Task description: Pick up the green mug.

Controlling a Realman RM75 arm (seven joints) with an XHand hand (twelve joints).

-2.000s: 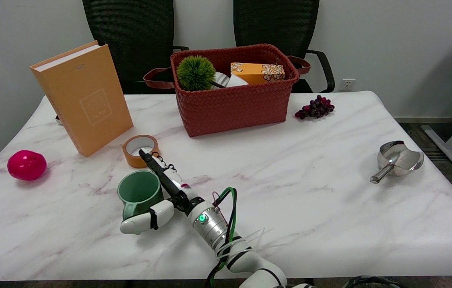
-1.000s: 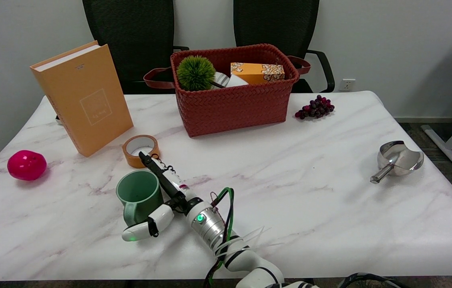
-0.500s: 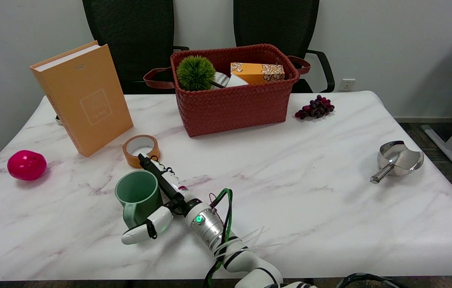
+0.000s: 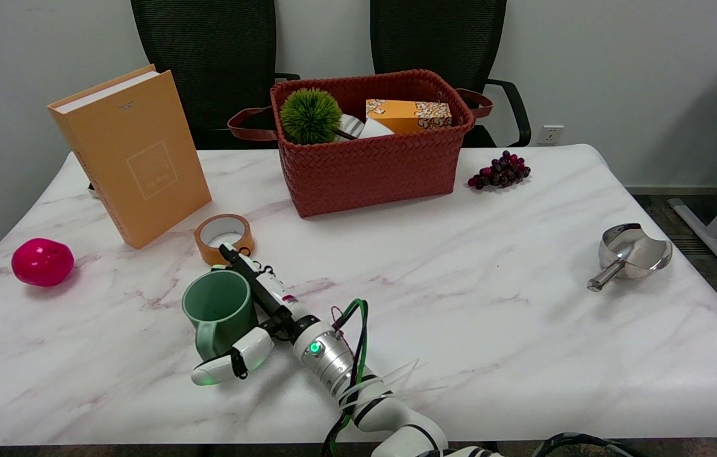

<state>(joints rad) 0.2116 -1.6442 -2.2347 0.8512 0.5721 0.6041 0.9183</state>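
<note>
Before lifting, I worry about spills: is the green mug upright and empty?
Upright and empty: the green mug stands with its round mouth up, its bare inside showing.

text: none legible | book (image 4: 131,154) cover print — too small

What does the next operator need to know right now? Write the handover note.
Right hand: down at the green mug, fingers along the mug's right side, thumb by the handle at the front. Whether it has a firm grip cannot be told.
Mug: upright on the table, near the front left, just in front of the tape roll.
Done: the reach to the mug.
Left: close the grip and lift the mug off the table.
</note>
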